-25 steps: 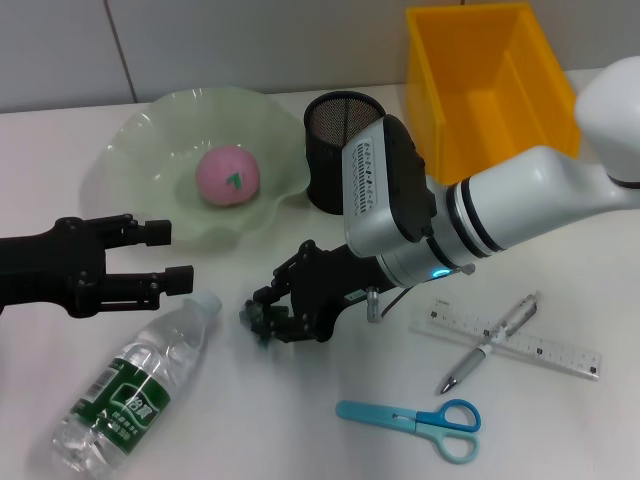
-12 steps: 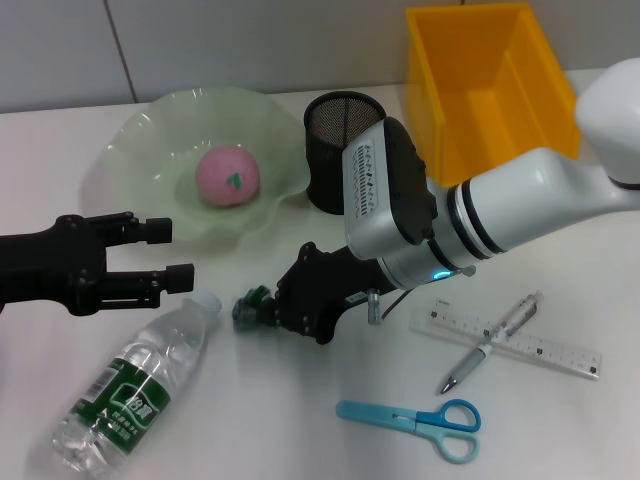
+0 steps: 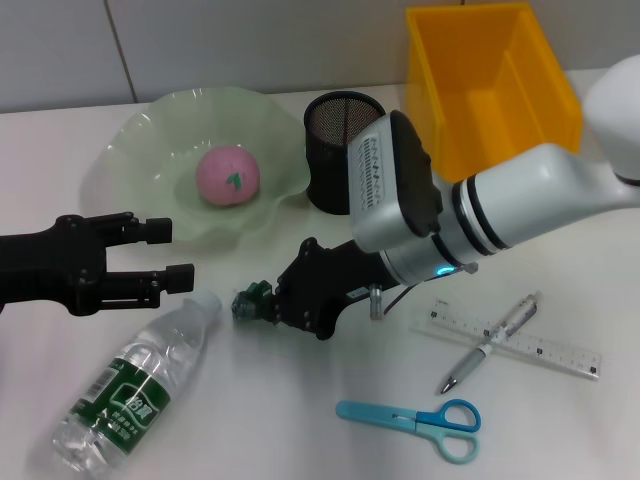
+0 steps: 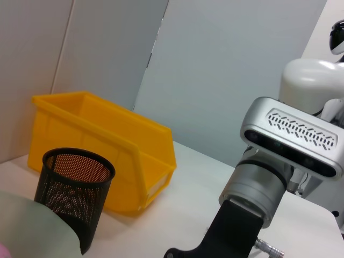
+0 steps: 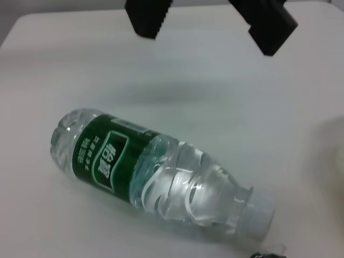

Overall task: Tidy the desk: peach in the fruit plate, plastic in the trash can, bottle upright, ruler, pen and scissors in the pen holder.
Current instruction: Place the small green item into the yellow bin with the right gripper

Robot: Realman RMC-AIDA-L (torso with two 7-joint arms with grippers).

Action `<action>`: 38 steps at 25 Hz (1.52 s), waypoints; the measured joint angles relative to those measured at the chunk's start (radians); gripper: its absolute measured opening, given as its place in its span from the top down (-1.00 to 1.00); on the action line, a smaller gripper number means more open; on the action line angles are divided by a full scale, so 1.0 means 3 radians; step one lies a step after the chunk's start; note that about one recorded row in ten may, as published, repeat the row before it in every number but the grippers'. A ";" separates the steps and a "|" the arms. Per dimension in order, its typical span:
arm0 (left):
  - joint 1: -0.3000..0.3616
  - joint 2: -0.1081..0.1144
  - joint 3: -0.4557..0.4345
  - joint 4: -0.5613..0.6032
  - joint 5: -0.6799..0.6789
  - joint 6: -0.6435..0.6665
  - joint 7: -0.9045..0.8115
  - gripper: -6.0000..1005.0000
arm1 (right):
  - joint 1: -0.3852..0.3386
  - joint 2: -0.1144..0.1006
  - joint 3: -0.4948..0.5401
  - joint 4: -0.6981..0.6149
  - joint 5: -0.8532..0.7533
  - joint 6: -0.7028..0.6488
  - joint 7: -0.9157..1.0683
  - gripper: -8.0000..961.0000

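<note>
The right hand (image 3: 262,305) is held low over the desk (image 3: 300,410), clamped on crumpled plastic (image 3: 250,300); the bottle (image 3: 135,385) lies just beside, cap toward it.

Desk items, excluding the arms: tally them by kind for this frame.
Containers: 3 (fruit plate, pen holder, yellow bin)
Stationery: 3 (ruler, pen, scissors)
Fruit: 1 (peach)
Bottles: 1 (bottle, lying down)
Plastic scraps: 1 (green plastic, at the right gripper)
Total: 9
</note>
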 joint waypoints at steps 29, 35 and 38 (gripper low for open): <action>-0.0016 -0.0013 -0.0030 0.0005 0.0000 0.0006 -0.0001 -0.65 | -0.1076 -0.0151 0.2363 -0.0842 -0.0007 -0.1522 0.0006 0.91; -0.0021 -0.0023 -0.0031 0.0003 0.0000 0.0001 -0.0006 -0.65 | -0.1189 -0.0123 0.2924 -0.0831 0.0007 -0.1604 -0.0131 0.89; -0.0031 -0.0026 -0.0031 0.0002 0.0000 -0.0001 -0.0008 -0.65 | -0.1232 -0.0106 0.3199 -0.0819 0.0033 -0.1602 -0.0194 0.88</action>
